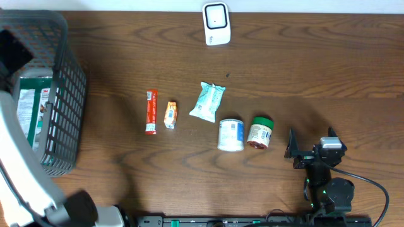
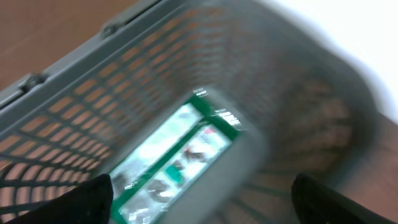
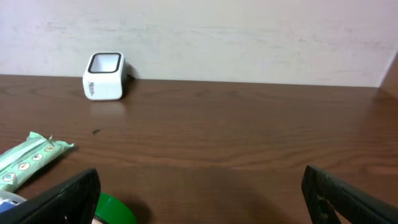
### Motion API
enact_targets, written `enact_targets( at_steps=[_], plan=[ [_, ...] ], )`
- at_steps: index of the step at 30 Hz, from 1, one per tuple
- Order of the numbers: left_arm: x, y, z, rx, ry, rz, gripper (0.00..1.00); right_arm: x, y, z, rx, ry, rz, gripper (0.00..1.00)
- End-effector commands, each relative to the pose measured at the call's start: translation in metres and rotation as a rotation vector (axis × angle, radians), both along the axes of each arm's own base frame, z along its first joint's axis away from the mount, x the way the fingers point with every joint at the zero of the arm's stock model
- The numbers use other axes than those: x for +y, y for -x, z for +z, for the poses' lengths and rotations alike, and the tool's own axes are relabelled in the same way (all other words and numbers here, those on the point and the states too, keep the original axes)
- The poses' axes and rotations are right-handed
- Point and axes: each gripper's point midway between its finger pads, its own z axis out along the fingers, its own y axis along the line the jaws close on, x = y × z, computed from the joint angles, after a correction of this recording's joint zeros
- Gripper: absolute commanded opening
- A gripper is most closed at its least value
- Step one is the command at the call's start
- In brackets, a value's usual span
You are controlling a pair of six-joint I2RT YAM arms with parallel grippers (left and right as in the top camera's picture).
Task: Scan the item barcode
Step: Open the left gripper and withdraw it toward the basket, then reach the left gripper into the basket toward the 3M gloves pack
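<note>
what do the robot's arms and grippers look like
The left arm shows a pale grey-white link ending in a black joint. The right arm is black, with small green lights and a black cable looping off it. The left gripper and right gripper both have plain black fingers.

basket: grey lattice | scanner: white | table: brown woodgrain | pouch: mint | jar lid: green
</note>
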Motion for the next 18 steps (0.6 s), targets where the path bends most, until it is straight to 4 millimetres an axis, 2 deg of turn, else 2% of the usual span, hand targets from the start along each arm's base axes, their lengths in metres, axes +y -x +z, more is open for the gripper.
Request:
enact_targets(
  at_steps=[1, 3, 5, 9, 11, 14, 15, 18],
  plan=[
    [0.047, -0.001, -0.061, 0.177, 0.050, 0.016, 0.98, -0.003, 0.000, -0.001, 0.000, -0.003, -0.016, 0.99],
    [0.055, -0.015, -0.099, 0.211, 0.154, -0.083, 0.99, -0.003, 0.000, -0.001, 0.000, -0.003, -0.016, 0.99],
    [0.061, -0.022, -0.128, 0.246, 0.213, -0.161, 0.99, -0.003, 0.000, -0.001, 0.000, -0.003, -0.016, 0.99],
    [0.080, -0.016, -0.182, 0.350, 0.299, -0.166, 1.00, -0.003, 0.000, -0.001, 0.000, -0.002, -0.016, 0.99],
    [0.083, -0.014, -0.212, 0.396, 0.357, -0.168, 0.99, -0.003, 0.000, -0.001, 0.000, -0.003, -0.016, 0.99],
    [0.081, -0.015, -0.242, 0.453, 0.398, -0.201, 0.98, -0.003, 0.000, -0.001, 0.000, -0.003, -0.016, 0.99],
    [0.078, -0.016, -0.258, 0.490, 0.411, -0.240, 0.98, -0.003, 0.000, -0.001, 0.000, -0.003, -0.016, 0.99],
    [0.074, -0.017, -0.281, 0.540, 0.437, -0.283, 0.98, -0.003, 0.000, -0.001, 0.000, -0.003, -0.016, 0.99]
  ],
)
